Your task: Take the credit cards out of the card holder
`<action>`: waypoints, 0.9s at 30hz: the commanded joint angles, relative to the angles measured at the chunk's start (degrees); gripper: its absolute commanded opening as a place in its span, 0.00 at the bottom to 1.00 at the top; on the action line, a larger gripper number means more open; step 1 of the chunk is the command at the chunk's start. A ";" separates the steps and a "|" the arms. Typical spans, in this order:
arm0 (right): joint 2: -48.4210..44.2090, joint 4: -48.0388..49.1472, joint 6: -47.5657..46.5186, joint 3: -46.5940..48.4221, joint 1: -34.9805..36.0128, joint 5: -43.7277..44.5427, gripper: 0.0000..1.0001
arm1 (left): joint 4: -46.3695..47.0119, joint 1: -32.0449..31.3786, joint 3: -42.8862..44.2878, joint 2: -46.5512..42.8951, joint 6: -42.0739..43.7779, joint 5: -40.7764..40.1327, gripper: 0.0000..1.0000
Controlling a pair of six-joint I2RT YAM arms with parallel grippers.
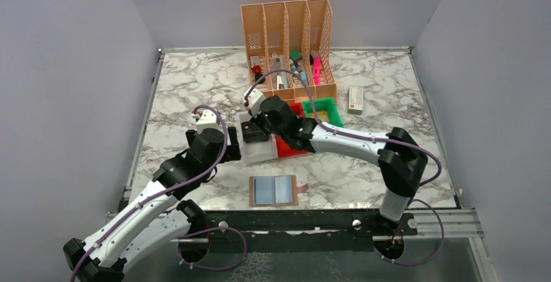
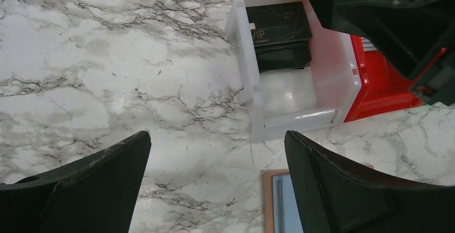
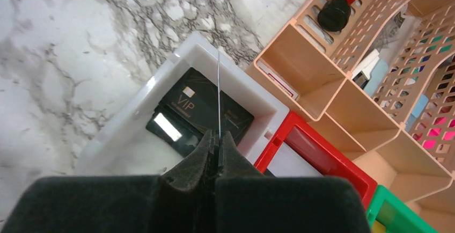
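- Right gripper (image 3: 219,136) clenched on a thin card (image 3: 219,90), held edge-on above the white plastic bin (image 3: 129,120); glossy black cards (image 3: 206,109) lie stacked inside.
- Left gripper (image 2: 217,142) gapes wide over veined marble (image 2: 107,56) beside the bin.
- Flat brown holder (image 1: 274,205) lies open near the bin, bluish cards (image 1: 265,190) inside.

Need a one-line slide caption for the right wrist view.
Right gripper pinches a thin plastic card edge-on above the white plastic tray holding dark VIP cards.
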 commanded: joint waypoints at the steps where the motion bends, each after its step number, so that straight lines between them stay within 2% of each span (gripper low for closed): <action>1: 5.48 -3.58 -4.79 4.73 0.12 5.28 0.01 | 0.09 0.54 -0.21 -0.95 -0.13 -2.23 0.99; 10: 11.47 -0.69 -14.58 5.97 0.99 8.93 0.01 | -0.17 1.10 -0.35 -2.89 -0.59 -3.44 0.99; 15: 12.76 1.38 -18.13 5.08 1.15 6.71 0.01 | -0.19 1.53 -0.42 -3.44 -0.62 -3.72 0.99; 27: 15.41 -1.73 -22.79 5.01 1.53 2.14 0.12 | -0.14 2.23 -0.44 -3.73 -0.58 -3.54 0.99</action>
